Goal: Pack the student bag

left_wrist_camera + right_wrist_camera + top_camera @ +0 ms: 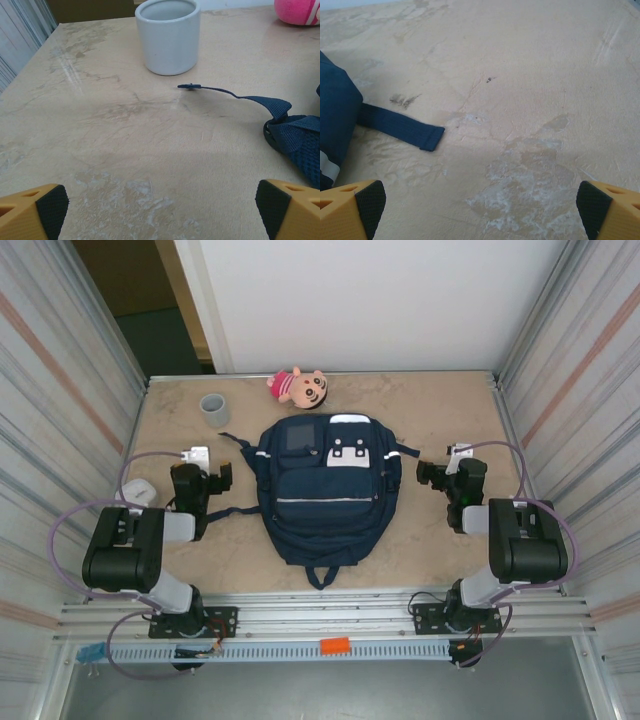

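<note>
I see the student bag (322,495) lying flat at the centre of the table (440,420), front pockets up, its top handle toward the arm bases. It sits between the two arms, touching neither.

The left gripper (162,207) is to the bag's left, just beside it. Its fingers are spread wide with nothing between them but bare tabletop. In the left wrist view, a thin navy strap (235,95) trails across the surface ahead of the fingers, and the webbing at the bag's edge lies by the right finger.

The right gripper (480,205) is to the bag's right, near but apart. Its fingers are likewise spread and empty. A flat strap end (402,127) lies ahead and to the left of them.

The surface is beige with a marbled pattern and pale scuff marks. A grey cup (214,410) stands upright beyond the left gripper. A pink plush doll (297,386) lies at the far edge, behind the bag. Ribbed metal panels (60,390) close both sides, and a white wall (370,300) closes the back.
</note>
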Available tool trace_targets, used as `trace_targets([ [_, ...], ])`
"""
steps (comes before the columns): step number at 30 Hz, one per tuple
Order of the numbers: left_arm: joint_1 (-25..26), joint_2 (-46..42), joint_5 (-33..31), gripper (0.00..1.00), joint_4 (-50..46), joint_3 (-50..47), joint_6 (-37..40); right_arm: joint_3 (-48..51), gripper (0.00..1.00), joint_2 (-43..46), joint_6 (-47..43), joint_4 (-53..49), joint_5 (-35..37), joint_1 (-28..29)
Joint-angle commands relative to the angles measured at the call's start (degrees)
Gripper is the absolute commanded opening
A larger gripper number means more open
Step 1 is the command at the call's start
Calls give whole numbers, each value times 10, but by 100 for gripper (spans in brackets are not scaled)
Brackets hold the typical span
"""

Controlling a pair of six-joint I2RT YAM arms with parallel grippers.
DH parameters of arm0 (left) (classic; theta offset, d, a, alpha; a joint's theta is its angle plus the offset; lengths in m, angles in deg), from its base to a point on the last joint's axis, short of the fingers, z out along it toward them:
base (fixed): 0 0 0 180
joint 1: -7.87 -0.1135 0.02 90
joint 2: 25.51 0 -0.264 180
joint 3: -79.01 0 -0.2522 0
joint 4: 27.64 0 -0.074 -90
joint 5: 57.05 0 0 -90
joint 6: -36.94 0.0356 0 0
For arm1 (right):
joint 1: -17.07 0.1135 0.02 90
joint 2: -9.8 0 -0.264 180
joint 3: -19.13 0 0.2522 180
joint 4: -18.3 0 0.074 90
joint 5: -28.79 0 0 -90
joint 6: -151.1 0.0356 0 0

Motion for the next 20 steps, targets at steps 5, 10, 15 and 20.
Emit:
trace_targets([
  [5, 2, -9, 4, 99, -2, 2, -9, -5, 99, 4, 7, 2, 11, 1],
  [10, 2, -9, 4, 99, -3, 2, -9, -4, 99, 3, 7, 1, 10, 1],
  [15, 2, -7, 3, 99, -5, 5, -9, -4, 99, 3, 7, 3, 9, 1],
  [20, 1, -9, 3, 99, -2, 2, -8, -5, 99, 4, 8, 1, 9, 1],
])
